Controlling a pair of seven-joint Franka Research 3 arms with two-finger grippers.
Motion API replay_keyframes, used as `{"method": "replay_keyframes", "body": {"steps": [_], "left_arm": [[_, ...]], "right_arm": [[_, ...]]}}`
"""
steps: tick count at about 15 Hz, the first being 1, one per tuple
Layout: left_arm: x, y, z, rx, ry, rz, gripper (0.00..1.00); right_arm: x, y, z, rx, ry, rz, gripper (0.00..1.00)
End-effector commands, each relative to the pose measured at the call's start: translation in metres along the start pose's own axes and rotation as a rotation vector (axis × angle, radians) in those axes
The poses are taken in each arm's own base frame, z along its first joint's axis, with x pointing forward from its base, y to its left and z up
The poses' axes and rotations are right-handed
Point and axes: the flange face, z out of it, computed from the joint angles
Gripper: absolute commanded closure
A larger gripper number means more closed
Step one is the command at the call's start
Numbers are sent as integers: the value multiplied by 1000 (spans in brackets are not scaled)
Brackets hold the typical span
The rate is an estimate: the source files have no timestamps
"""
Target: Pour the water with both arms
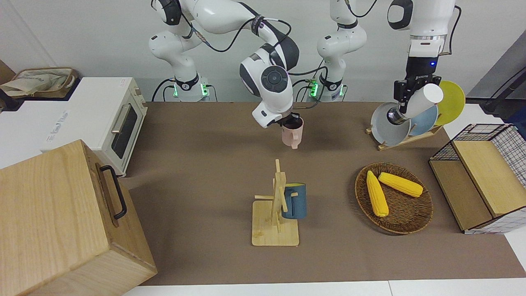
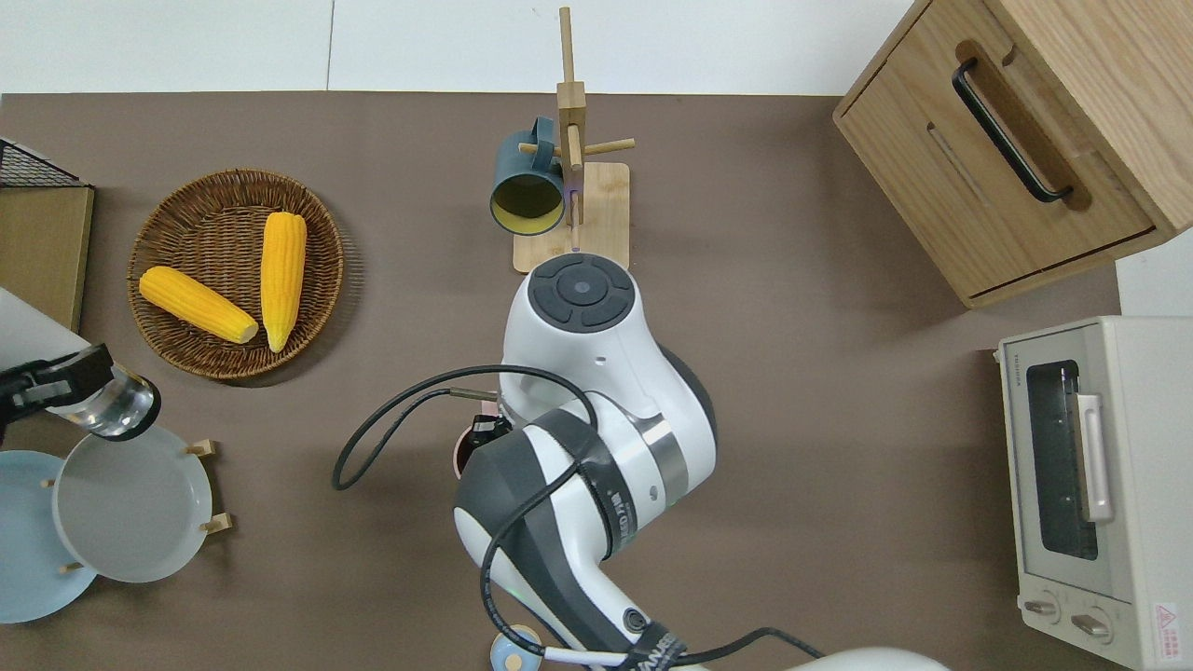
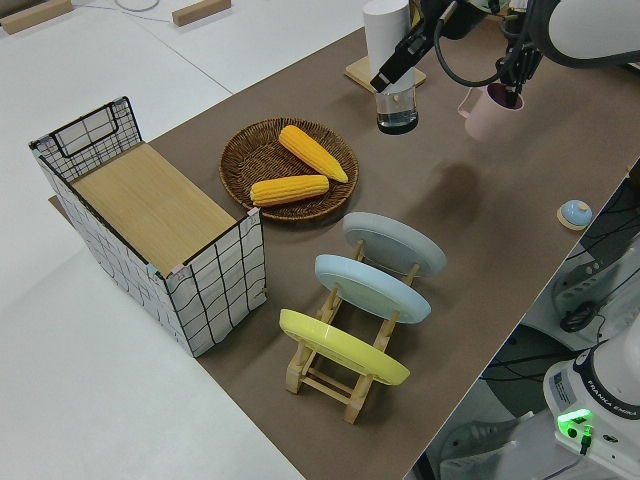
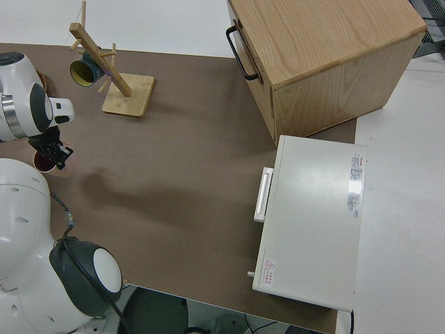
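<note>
My right gripper [image 1: 290, 121] is shut on the rim of a pink mug [image 1: 293, 135] and holds it upright in the air over the middle of the table. In the overhead view the right gripper [image 2: 484, 431] and the mug [image 2: 460, 457] are mostly hidden under the arm. My left gripper [image 1: 405, 93] is shut on a white bottle [image 1: 420, 101] with a clear glass end, held tilted. In the overhead view the left gripper [image 2: 45, 384] holds the bottle [image 2: 112, 408] over the plate rack's edge. The mug [image 3: 487, 113] and bottle [image 3: 390, 50] are apart in the left side view.
A wooden mug tree [image 1: 276, 205] with a blue mug [image 1: 294, 201] stands mid-table. A wicker basket [image 1: 404, 222] holds two corn cobs. A plate rack [image 1: 390, 123], wire crate [image 1: 481, 185], wooden box [image 1: 61, 218], toaster oven [image 1: 96, 117] and small blue bell [image 1: 283, 105] ring the table.
</note>
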Motion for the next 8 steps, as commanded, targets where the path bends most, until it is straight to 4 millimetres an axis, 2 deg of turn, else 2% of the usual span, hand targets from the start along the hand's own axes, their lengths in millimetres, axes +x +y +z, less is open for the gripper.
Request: {"method": "replay_keyframes", "body": {"steps": [1, 4, 8], "left_arm": [[-32, 19, -4, 13, 21, 12, 1000], [-45, 34, 8, -24, -11, 21, 1000], [-60, 51, 14, -60, -33, 39, 1000]], "right_arm": [[9, -25, 25, 57, 10, 64, 1000], [15, -30, 32, 93, 6, 91, 1000], [15, -46, 57, 115, 37, 95, 1000]]}}
